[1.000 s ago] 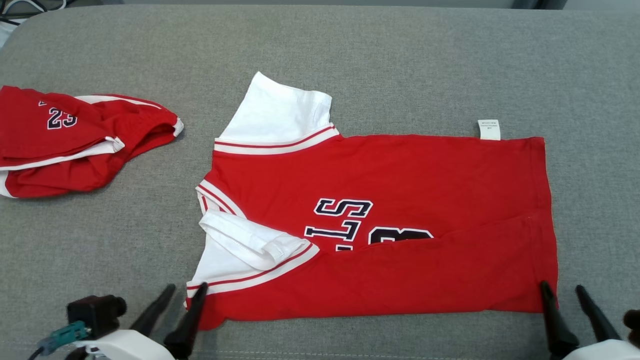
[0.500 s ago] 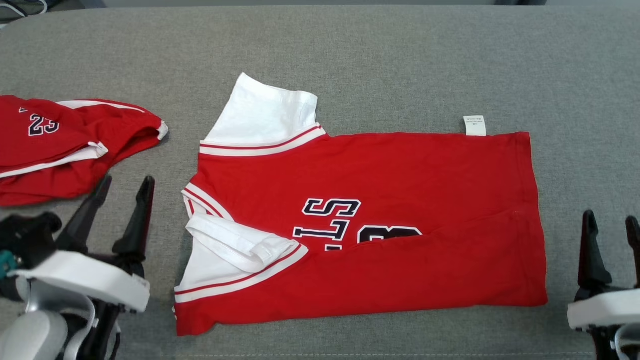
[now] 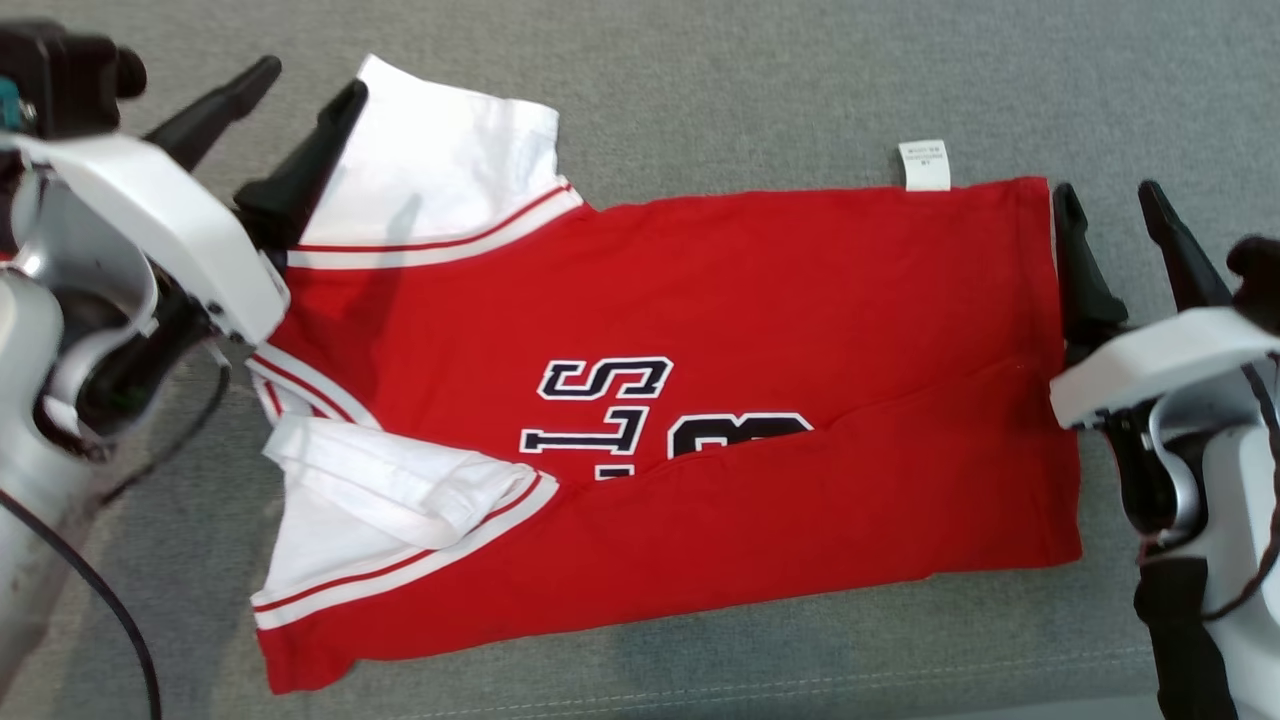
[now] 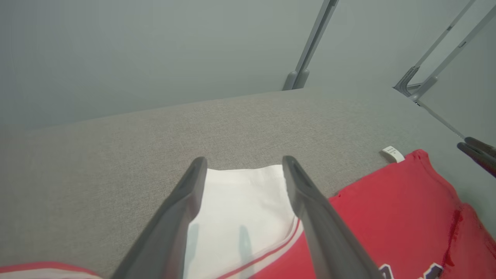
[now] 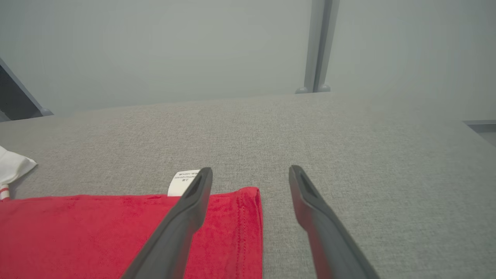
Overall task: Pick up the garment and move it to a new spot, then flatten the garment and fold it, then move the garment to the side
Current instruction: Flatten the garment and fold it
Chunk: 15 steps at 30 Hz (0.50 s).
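– Reaching for the far side now, are we? A second ago we were resting both hands at the near edge.
– We are. Starting on the left, our left gripper [image 3: 312, 80] is hovering over the far white sleeve [image 3: 440, 160], fingers spread as wide as they go and holding nothing.
– And the garment [image 3: 700, 300] itself?
– It is lying lengthwise on the grey cushion [image 3: 700, 70], with its near edge turned up over the lower part of the lettering [image 3: 610, 410]. Our head camera is shifting too, so we are not reading the new framing as a slide of the cloth.
– So we are treating the near fold as laid.
– We are judging it so. Further right, the white label [image 3: 925, 163] is poking out from the far edge. Our right gripper [image 3: 1108, 190] is straddling the far hem corner [image 3: 1030, 195], one finger over red cloth and one over cushion, likewise wide open and empty.
– Meaning we are lining up the second fold?
– Probably. We are setting up to pinch sleeve and corner and bring that edge toward us; moving the garment aside is not yet begun.
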{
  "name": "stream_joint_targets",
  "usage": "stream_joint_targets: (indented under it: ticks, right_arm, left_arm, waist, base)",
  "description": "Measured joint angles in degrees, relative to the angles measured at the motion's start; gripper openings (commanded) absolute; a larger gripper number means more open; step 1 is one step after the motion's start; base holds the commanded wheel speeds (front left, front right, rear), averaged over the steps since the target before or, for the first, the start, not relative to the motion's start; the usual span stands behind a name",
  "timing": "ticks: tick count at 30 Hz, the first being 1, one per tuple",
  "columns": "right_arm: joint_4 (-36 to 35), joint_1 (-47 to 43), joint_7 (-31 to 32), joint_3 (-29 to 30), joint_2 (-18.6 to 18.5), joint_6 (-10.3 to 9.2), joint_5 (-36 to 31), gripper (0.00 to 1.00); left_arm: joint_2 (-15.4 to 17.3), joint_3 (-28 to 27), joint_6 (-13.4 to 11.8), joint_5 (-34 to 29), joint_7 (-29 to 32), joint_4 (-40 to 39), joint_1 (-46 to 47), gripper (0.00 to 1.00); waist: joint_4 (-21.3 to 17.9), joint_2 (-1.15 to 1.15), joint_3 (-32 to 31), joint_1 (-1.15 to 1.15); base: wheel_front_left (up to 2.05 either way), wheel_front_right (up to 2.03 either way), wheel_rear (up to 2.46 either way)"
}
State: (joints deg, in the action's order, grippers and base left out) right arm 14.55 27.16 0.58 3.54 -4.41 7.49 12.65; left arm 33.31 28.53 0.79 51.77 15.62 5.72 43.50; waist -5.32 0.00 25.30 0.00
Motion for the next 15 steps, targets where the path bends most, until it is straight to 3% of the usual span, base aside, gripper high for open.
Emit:
stream_joint_targets:
  ticks: [7, 15]
  right_arm:
    - [5.9, 6.8, 3.0, -3.5, -1.2, 0.01, 0.7, 1.00]
    - [7.0, 10.5, 5.5, -8.6, -1.6, 0.01, 3.9, 1.00]
  left_arm:
    - [-0.9, 1.3, 4.2, 3.6, 8.2, 10.3, 10.3, 1.00]
    - [0.5, 2.3, 5.8, 6.2, 12.0, 17.9, 15.4, 1.00]
  waist:
    - [-2.7, 0.00, 4.4, 0.00]
    - [-5.5, 0.00, 7.7, 0.00]
  base:
    - [0.00, 0.00, 0.00]
    - [0.00, 0.00, 0.00]
